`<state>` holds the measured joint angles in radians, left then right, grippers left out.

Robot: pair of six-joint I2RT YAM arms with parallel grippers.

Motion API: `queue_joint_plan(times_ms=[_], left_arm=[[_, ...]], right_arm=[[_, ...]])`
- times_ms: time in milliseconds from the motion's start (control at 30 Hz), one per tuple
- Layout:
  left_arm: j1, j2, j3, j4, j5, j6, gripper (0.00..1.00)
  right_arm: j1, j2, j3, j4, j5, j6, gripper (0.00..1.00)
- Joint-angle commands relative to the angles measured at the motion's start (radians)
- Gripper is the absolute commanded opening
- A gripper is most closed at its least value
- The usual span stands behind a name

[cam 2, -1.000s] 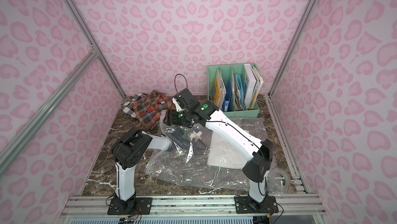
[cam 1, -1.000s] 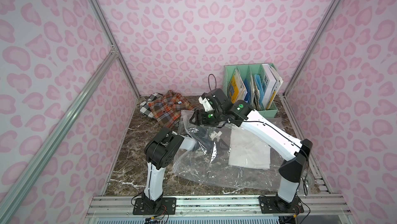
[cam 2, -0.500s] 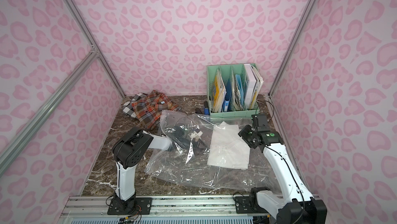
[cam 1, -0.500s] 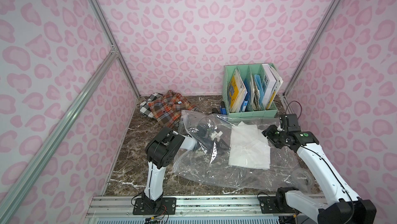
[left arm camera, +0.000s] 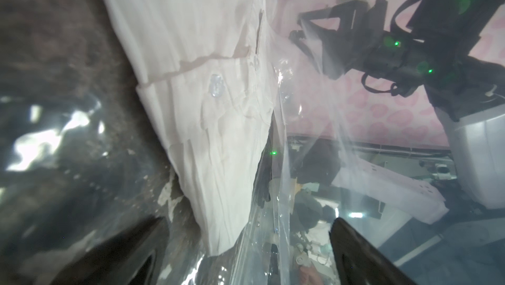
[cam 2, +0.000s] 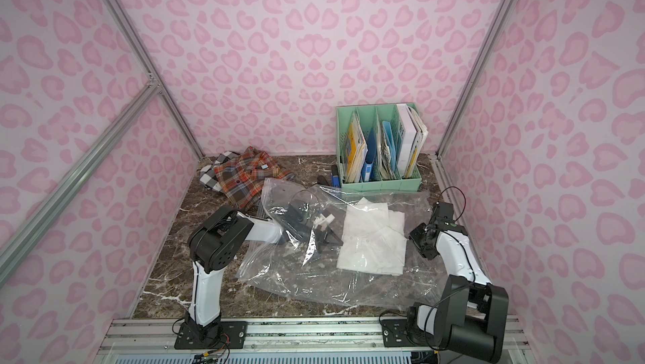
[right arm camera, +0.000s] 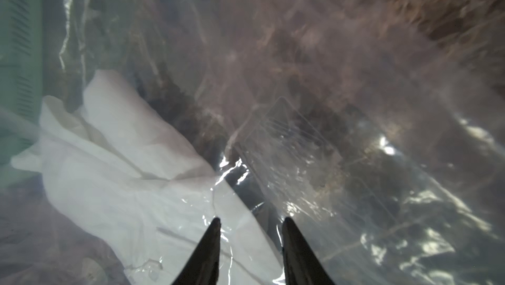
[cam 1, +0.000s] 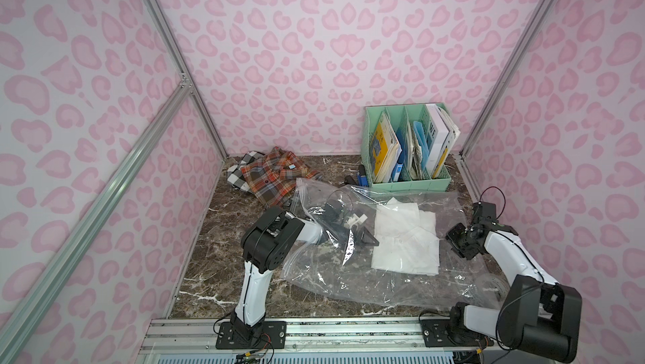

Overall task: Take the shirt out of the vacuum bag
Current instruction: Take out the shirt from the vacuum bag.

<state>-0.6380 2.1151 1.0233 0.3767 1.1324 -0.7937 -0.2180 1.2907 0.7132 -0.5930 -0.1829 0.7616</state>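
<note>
Now, left end effector (left arm camera: 244, 222) wide apart inside vacuum bag (cam 1: 349, 276) by shirt (cam 1: 405, 240); right end effector (right arm camera: 251, 219) slightly apart above it.

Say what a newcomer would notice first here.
The pink spotted walls all around, then the clear vacuum bag sprawled mid-table with a folded white shirt inside. The left gripper is inside the bag, jaws wide, facing the shirt. At the back: a plaid shirt left, a green file rack right.
</note>
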Motion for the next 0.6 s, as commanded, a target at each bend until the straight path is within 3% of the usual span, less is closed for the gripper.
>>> queue_joint_plan(times_ms=[0, 467, 567], left_arm=[[-0.016, 0.043, -0.002, -0.238, -0.213, 0.033, 0.96], [-0.084, 0.127, 0.072, -0.346, -0.328, -0.010, 0.96], [-0.095, 0.145, 0.100, -0.362, -0.338, -0.010, 0.89]], right_arm=[[-0.002, 0.021, -0.032, 0.046, -0.019, -0.048, 0.35], [0.079, 0.038, -0.187, 0.171, -0.070, -0.014, 0.21], [0.100, 0.041, -0.202, 0.186, -0.071, -0.002, 0.18]])
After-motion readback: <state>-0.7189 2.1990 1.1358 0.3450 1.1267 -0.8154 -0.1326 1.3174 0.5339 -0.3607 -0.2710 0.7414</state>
